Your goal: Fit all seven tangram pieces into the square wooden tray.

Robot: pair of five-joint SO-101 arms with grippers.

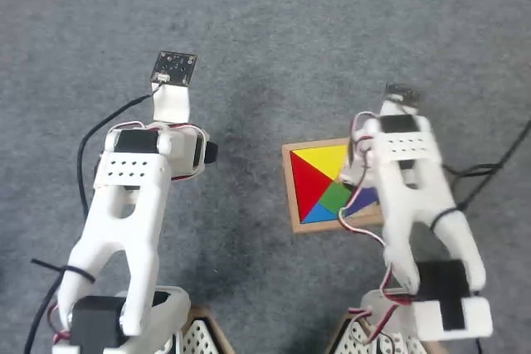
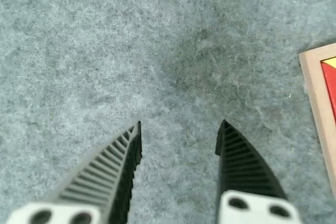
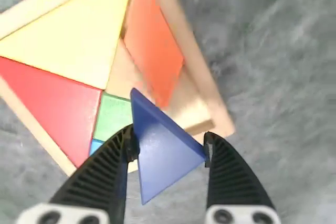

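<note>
**Operator:** What was the tray's (image 3: 202,85) fill status?

**Technician:** The yellow (image 3: 73,40), red (image 3: 47,103), orange (image 3: 152,45), green (image 3: 113,116) and light-blue (image 3: 96,145) pieces lay inside. The right gripper (image 3: 169,137) pinched the dark-blue triangle (image 3: 160,156) over the unfilled gap. A seventh piece was possibly hidden beneath the arm.

**Operator:** And the left gripper (image 2: 181,127)?

**Technician:** It was spread and empty over the carpet (image 2: 105,51), beside the tray.

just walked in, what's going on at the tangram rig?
The right gripper is shut on a blue triangle, holding it over bare wood in the wooden tray. A yellow piece, red piece, orange piece and green piece lie in the tray. The left gripper is open, holding nothing, above the grey mat.
</note>
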